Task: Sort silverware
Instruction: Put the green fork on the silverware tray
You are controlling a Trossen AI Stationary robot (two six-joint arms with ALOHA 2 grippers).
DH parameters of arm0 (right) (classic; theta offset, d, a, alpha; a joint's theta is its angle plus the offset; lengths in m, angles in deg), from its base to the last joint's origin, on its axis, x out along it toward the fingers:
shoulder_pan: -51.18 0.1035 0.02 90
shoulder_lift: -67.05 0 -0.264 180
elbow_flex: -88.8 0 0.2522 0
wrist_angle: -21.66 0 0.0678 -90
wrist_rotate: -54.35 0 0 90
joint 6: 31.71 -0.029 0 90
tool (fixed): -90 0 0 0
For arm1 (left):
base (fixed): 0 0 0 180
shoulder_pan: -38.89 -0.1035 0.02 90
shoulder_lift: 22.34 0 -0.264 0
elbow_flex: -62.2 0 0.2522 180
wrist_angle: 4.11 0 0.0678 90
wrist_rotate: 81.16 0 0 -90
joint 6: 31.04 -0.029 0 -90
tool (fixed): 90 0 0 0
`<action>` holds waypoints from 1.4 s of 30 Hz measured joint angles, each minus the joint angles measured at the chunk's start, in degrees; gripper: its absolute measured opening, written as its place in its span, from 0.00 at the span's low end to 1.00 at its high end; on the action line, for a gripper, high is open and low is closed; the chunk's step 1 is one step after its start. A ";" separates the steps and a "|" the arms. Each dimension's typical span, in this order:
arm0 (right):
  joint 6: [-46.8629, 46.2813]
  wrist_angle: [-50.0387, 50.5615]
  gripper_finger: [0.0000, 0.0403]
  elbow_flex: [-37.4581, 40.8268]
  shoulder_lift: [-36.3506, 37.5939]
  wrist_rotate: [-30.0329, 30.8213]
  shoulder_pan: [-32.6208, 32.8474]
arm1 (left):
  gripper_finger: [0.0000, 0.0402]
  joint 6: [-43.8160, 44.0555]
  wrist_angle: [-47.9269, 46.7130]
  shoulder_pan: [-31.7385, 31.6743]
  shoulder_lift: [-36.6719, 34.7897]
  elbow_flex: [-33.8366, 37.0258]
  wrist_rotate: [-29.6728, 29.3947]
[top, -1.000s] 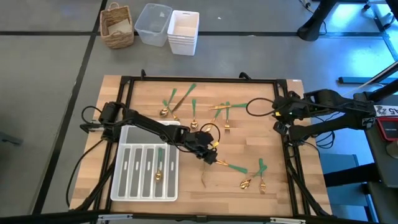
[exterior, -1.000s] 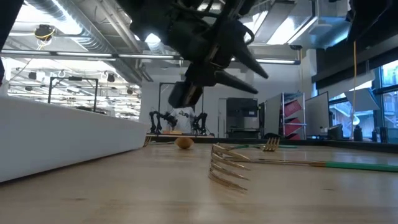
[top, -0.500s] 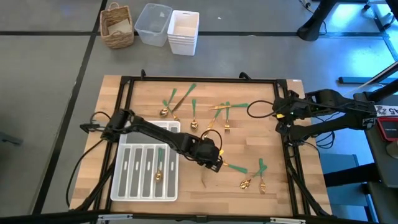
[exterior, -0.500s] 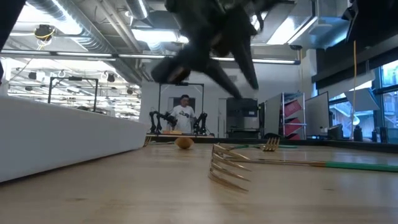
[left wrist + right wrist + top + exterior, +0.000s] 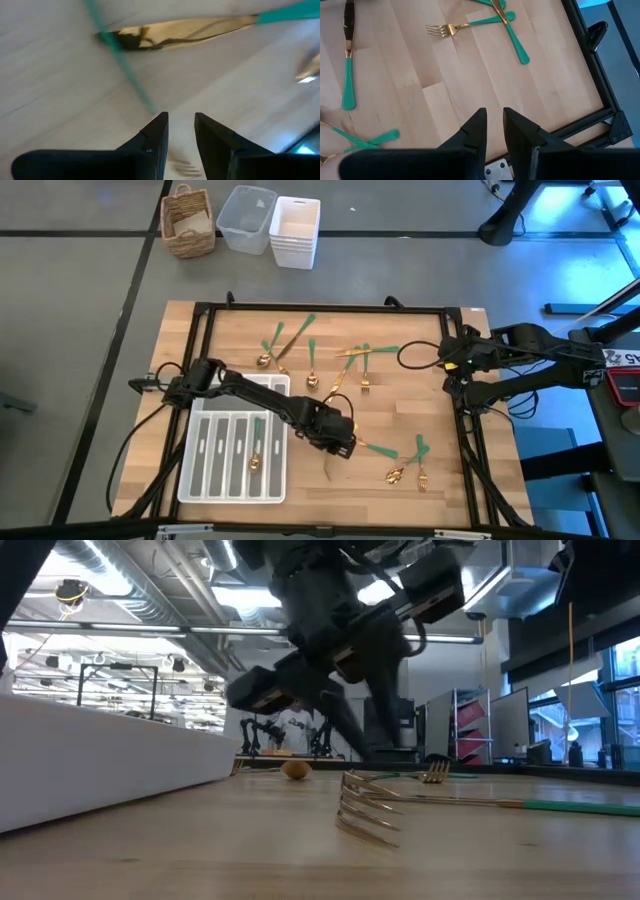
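The silverware, with gold heads and green handles, lies scattered on the wooden table. A fork (image 5: 329, 470) (image 5: 365, 810) and a knife (image 5: 372, 447) (image 5: 175, 35) lie near the table's middle front. My left gripper (image 5: 345, 448) (image 5: 181, 122) hangs steeply tipped down just above them. Its fingers stand a narrow gap apart with nothing between them, close to a slim green handle (image 5: 125, 70). More pieces lie at the far middle (image 5: 310, 365) and near right (image 5: 410, 465). One piece (image 5: 255, 445) lies in the white tray. My right gripper (image 5: 447, 363) (image 5: 495, 120) waits high at the right edge, narrowly open and empty.
The white compartmented tray (image 5: 190, 480) sits at the near left, and its wall (image 5: 100, 760) fills the low view's left. A black frame (image 5: 205, 310) runs around the table. A wicker basket (image 5: 188, 220) and two bins (image 5: 270, 225) stand on the floor beyond the far edge.
My left gripper has tipped from slanting down toward the right edge to pointing steeply down. It has also come slightly nearer and lower over the fork and knife. The silverware has not moved.
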 joint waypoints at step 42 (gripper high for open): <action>-0.15 -0.22 0.16 -0.02 -0.04 -0.04 0.00 | 0.22 4.92 1.00 -0.20 2.84 -0.15 -0.50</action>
